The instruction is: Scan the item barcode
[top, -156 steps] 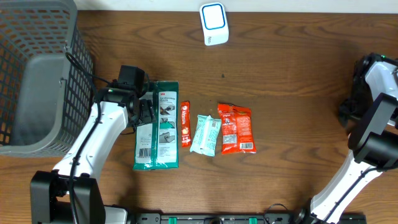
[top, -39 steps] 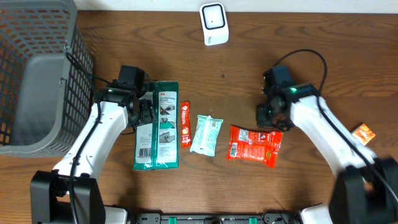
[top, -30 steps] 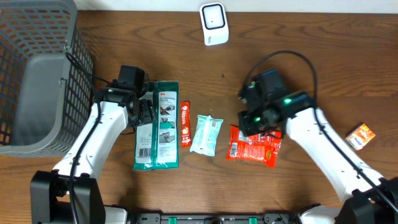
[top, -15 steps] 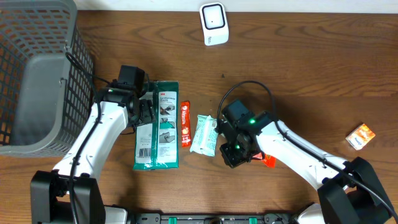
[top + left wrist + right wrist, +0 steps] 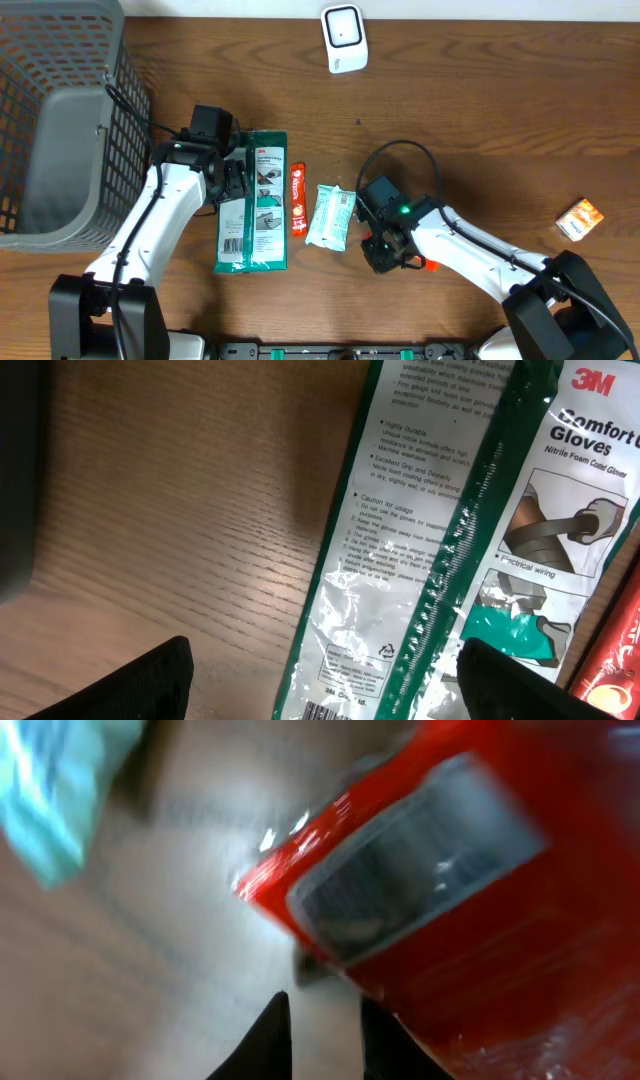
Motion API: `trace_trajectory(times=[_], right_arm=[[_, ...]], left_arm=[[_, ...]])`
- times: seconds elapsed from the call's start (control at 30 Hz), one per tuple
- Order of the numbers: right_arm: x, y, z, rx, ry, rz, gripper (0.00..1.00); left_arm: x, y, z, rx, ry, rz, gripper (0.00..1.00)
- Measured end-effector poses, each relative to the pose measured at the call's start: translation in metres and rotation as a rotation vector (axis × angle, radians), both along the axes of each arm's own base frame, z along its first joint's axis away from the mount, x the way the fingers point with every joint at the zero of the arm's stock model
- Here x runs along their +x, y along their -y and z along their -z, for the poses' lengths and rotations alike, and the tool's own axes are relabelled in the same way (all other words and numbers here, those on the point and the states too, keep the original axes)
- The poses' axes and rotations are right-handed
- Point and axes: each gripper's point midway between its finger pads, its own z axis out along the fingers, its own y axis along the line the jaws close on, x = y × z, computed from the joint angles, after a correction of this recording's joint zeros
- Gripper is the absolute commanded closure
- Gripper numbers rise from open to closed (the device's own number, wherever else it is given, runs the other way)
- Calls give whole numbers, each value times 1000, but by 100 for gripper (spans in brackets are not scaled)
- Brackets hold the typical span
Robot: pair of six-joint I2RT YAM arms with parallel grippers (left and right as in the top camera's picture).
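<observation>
At the far left a grey plastic basket (image 5: 60, 120) of open square mesh stands on the dark, wood-grained tabletop (image 5: 480, 120). Just right of it my left gripper (image 5: 232, 180) hangs over the left edge of a long, flat glove pack (image 5: 255, 205), green and white glossy plastic with fine print and a crimped centre seam. In the left wrist view the pack (image 5: 450, 540) fills about the right half of the frame, and my left gripper (image 5: 330, 690) is spread wide and released, its dark fingertips (image 5: 150, 680) far apart with nothing between them. Beside the pack lies a slim red stick packet (image 5: 298, 200), then a pale teal crinkly sachet (image 5: 330, 215), all three close together in a row. Just right of the sachet my right gripper (image 5: 383, 250) sits low over the red snack packet (image 5: 431, 264), hiding almost all of it from above; only a red corner shows under my arm. In the blurred right wrist view the red packet (image 5: 480, 920) is shiny film with a pale label, the sachet (image 5: 50, 800) is at the top left, and my right gripper (image 5: 325, 1040) has its fingers (image 5: 265, 1040) nearly together; I cannot tell whether it is grasping the packet. The white, blue-faced scanner (image 5: 344, 38) stands well apart at the tabletop's far edge. A small orange box (image 5: 579, 218) lies far right.
</observation>
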Motion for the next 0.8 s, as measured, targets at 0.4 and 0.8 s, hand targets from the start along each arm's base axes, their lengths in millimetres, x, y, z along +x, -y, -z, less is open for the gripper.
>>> trace_trajectory(times=[0.4,0.8], right_arm=[[50,0,-4,-33,231,72,69],[54,-2,-6,-6,226,117,58]], left_arm=[[0,0,0,0,0,0,15],[0,0,0,0,0,0,15]])
